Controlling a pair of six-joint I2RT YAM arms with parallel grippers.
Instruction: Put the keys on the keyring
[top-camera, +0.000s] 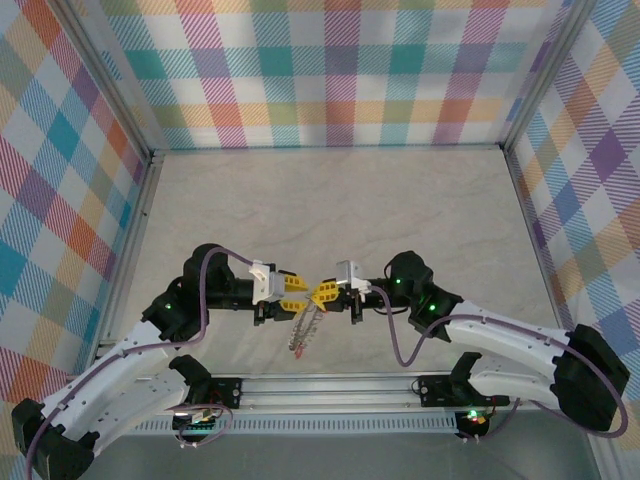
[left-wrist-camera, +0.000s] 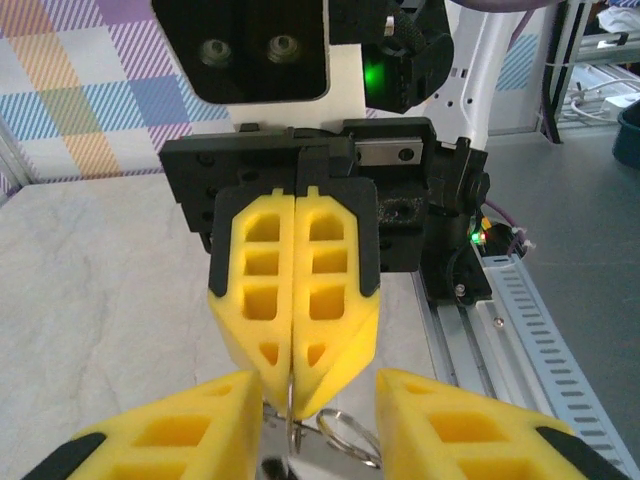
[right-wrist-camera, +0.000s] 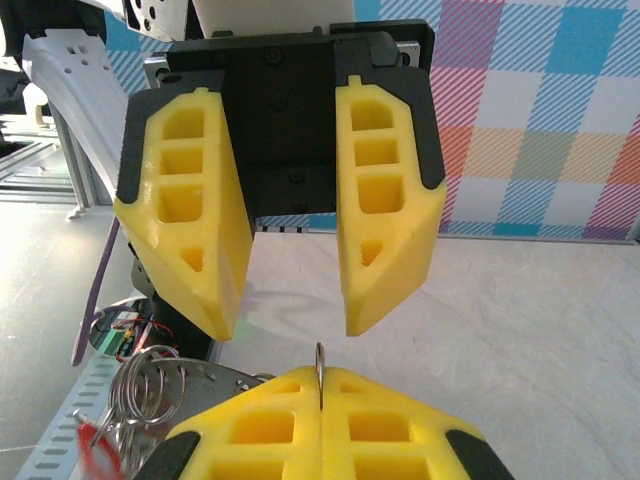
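Note:
My right gripper (top-camera: 325, 293) is shut on the thin edge of the grey metal keyring (right-wrist-camera: 319, 360), which stands up from between its yellow pads (right-wrist-camera: 250, 425). The keyring (top-camera: 306, 325) hangs below the two grippers, with red-headed keys (top-camera: 298, 350) at its lower end. One red key (right-wrist-camera: 100, 455) shows at the lower left of the right wrist view, beside loose wire loops (right-wrist-camera: 150, 385). My left gripper (top-camera: 295, 290) faces the right one tip to tip. It is open, its fingers (right-wrist-camera: 200, 270) spread either side of the right gripper's tip (left-wrist-camera: 293, 400).
An aluminium rail (top-camera: 330, 385) runs along the near table edge under both arms. Plaid walls (top-camera: 340, 70) close in the beige table (top-camera: 330, 200) at the back and both sides. A smaller wire loop (left-wrist-camera: 350, 437) hangs beside the keyring.

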